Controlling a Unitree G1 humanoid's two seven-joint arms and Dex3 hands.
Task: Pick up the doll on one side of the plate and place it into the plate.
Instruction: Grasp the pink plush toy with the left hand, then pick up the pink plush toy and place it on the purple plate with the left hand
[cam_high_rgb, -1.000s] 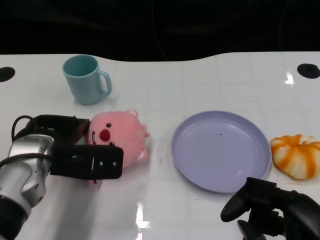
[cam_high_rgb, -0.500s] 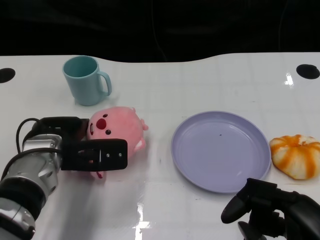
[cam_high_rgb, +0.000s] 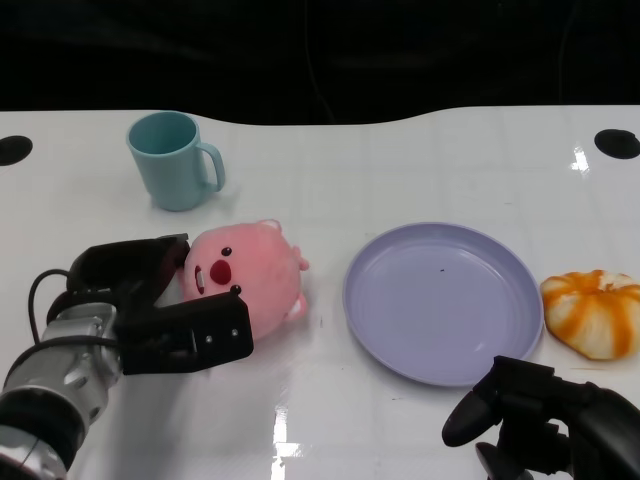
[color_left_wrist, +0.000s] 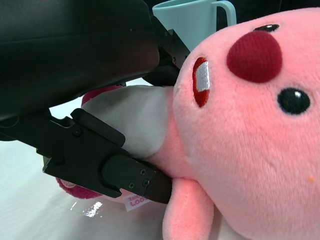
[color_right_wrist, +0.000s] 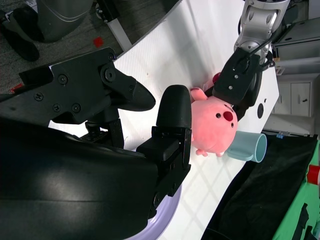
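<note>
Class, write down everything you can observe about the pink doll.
The pink doll is a round plush with fuzzy fabric, black bead eyes, a dark red nose, a red mouth with a white tooth, and small stubby limbs. It lies tilted on the white table, left of the purple plate and apart from it. The left hand grips it.

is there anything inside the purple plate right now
Nothing lies in the purple plate; only a tiny dark speck shows on its surface. The pink doll sits beside it, gripped by the left hand. The right hand covers a little of the plate's near rim.
</note>
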